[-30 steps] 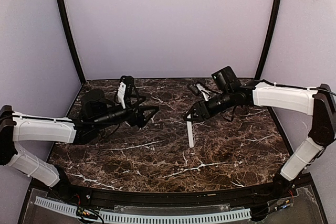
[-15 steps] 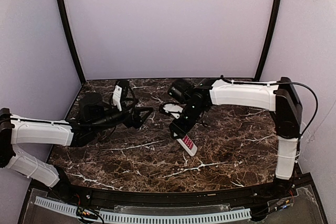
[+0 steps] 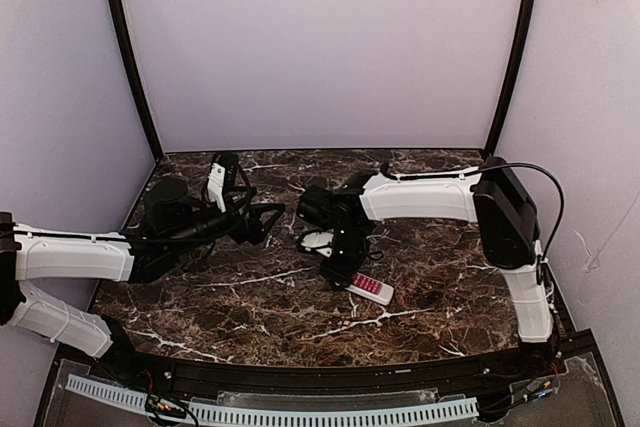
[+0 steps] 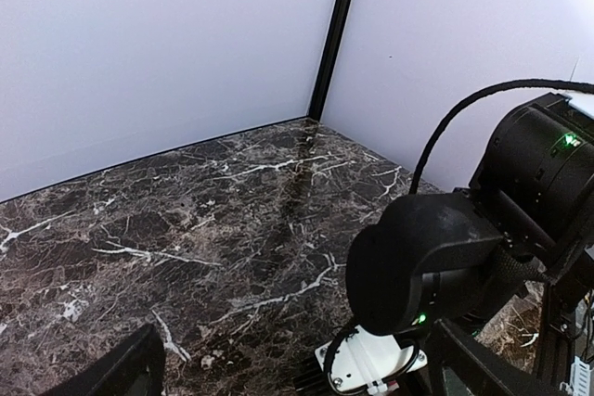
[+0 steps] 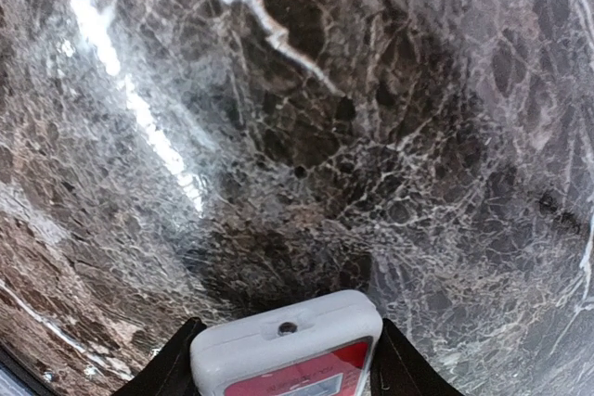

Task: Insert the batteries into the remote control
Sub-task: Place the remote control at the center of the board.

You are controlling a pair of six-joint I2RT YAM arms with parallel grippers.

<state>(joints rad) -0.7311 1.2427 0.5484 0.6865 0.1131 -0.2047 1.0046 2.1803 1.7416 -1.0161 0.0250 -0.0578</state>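
The remote control (image 3: 372, 288) shows its red face and pale buttons and sits low over the dark marble table, just right of centre. My right gripper (image 3: 349, 274) is shut on its left end. In the right wrist view the remote's white end with a red face (image 5: 288, 340) sits between my two black fingers (image 5: 173, 368), with the gripper (image 5: 284, 364) closed around it. I cannot tell whether the remote touches the table. My left gripper (image 3: 266, 222) is open and empty, left of the right wrist; its fingers (image 4: 121, 376) stand wide apart. The batteries are out of view.
The right forearm (image 3: 420, 195) stretches across the back centre of the marble table (image 3: 250, 297). The right wrist's black housing (image 4: 432, 257) and white camera mount (image 4: 371, 364) fill the space just in front of my left gripper. Walls and black corner posts enclose the table.
My right arm has lowered. The remote has turned from edge-on to red face up. My left gripper has drawn back slightly to the left.
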